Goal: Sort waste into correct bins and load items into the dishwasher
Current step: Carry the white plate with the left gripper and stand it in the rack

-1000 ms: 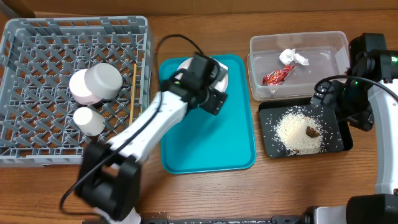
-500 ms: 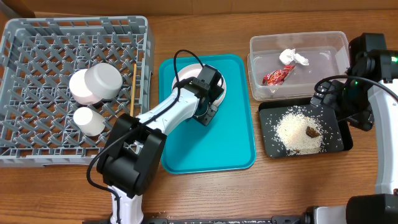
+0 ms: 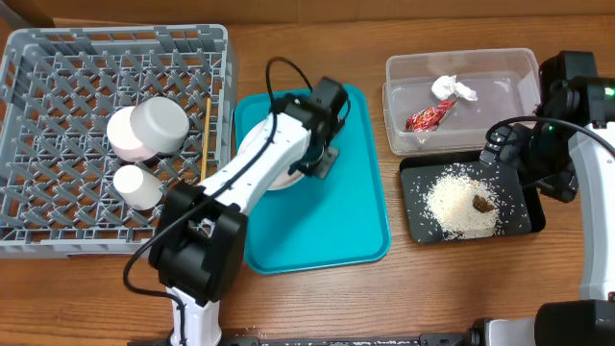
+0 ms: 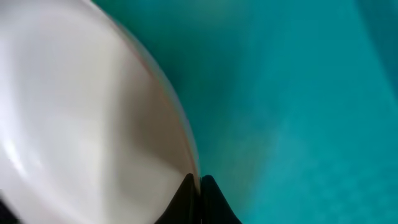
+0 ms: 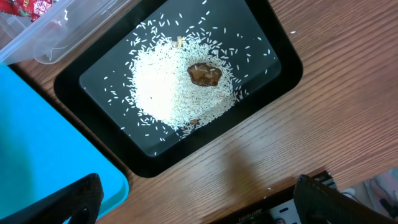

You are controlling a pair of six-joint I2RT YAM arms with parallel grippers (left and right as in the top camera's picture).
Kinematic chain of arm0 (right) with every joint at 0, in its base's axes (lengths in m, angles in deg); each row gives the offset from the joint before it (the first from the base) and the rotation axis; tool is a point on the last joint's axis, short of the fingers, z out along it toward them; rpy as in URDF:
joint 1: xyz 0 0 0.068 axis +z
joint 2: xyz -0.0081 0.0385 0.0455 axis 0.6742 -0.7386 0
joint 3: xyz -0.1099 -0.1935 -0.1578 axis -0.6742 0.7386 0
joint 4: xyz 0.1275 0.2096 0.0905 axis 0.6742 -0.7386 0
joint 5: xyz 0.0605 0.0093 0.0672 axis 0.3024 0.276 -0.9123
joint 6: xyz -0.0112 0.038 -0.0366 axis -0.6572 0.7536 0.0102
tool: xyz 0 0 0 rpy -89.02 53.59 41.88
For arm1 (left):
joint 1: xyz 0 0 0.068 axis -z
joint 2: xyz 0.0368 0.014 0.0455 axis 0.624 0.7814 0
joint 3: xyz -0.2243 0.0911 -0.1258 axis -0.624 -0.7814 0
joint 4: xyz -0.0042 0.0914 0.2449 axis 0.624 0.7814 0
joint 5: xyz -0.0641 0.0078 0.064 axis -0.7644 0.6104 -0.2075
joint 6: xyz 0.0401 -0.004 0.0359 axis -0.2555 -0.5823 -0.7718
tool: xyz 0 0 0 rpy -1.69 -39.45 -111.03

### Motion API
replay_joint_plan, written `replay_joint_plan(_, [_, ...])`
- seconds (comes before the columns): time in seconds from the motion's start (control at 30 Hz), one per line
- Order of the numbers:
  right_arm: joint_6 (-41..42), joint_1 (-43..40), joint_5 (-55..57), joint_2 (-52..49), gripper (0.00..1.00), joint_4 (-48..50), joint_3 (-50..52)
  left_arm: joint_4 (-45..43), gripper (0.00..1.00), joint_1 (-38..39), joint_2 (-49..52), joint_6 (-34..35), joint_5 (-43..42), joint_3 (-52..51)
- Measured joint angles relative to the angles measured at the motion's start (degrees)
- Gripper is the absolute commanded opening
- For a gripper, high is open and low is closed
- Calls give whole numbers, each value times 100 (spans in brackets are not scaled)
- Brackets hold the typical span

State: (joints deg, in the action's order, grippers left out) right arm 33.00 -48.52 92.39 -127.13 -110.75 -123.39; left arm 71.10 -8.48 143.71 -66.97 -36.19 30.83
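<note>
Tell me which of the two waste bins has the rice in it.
The shallow black tray holds the rice; the clear tub behind it holds a red wrapper and white tissue.

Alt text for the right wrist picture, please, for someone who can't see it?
A black tray on a wooden table holds a pile of white rice with a small brown lump. A teal tray shows at left. The right gripper is open.
</note>
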Motion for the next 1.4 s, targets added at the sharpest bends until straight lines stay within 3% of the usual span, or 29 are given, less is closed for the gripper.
replay_joint_plan(0.3, [-2, 0, -2, 0, 100, 0, 0, 74, 4, -846, -1268, 358, -293, 382])
replay_joint_plan(0.47, [-2, 0, -2, 0, 100, 2, 0, 153, 4, -1698, -1690, 227, -1333, 442])
replay_joint_plan(0.8, [-2, 0, -2, 0, 100, -13, 0, 269, 4, -3261, -1388, -271, -3526, 442])
replay_joint_plan(1.3, [-4, 0, 0, 0, 100, -11, 0, 431, 4, -3453, -1281, -905, -5272, 442])
replay_joint_plan(1.4, [-2, 0, 0, 0, 100, -2, 0, 389, 4, -3595, -1281, -986, -6004, 442])
